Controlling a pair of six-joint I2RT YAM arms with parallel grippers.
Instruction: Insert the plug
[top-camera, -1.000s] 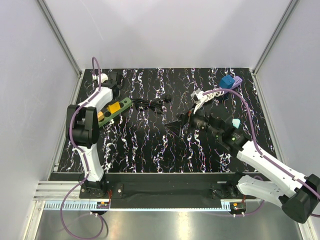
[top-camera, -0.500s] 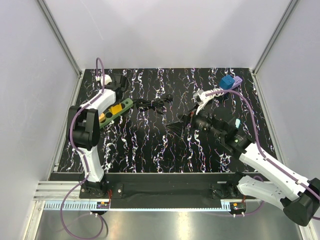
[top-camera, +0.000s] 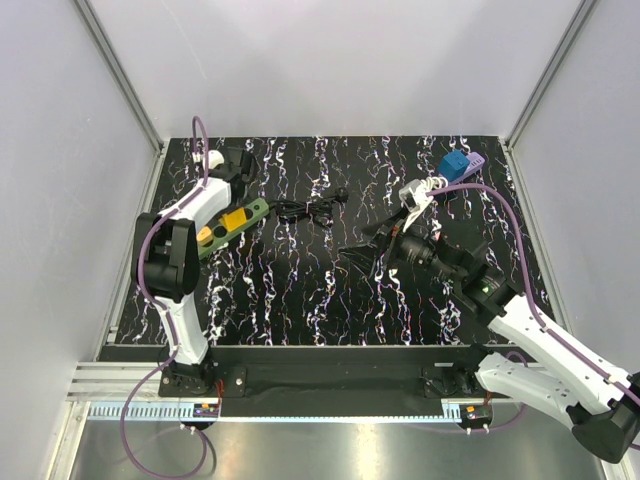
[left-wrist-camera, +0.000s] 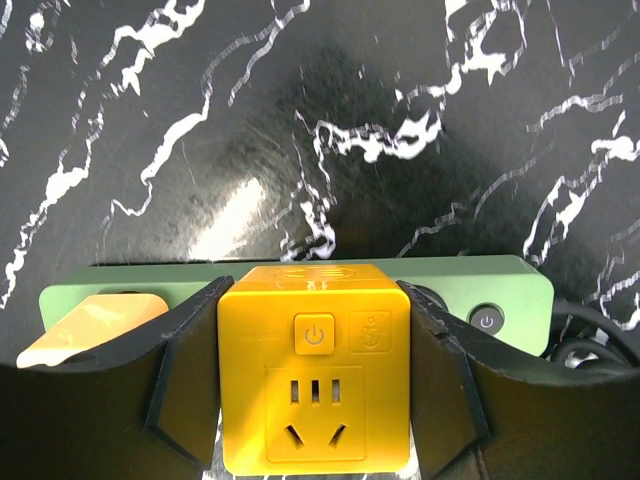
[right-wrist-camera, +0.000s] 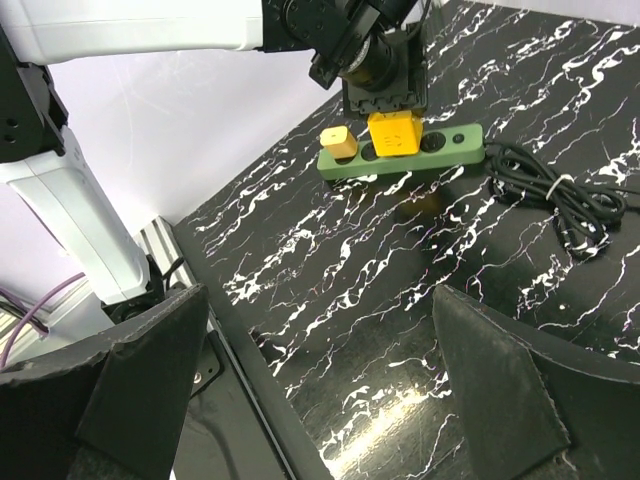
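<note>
A yellow cube plug sits on the middle of the green power strip, and I cannot tell how deep its pins are in. My left gripper is shut on it, with a black finger pressed against each side. From above, the plug and strip lie at the far left under that gripper. My right gripper hovers wide open over the middle of the table, holding nothing. Its wrist view shows the plug on the strip, far from its own jaws.
A small orange plug occupies the strip's near end. A coiled black cable lies right of the strip. A blue cube and a white part sit at the back right. Walls enclose the table.
The left wrist has shifted slightly right and nearer, still closed on the yellow plug. The right gripper has risen a little and stays open.
</note>
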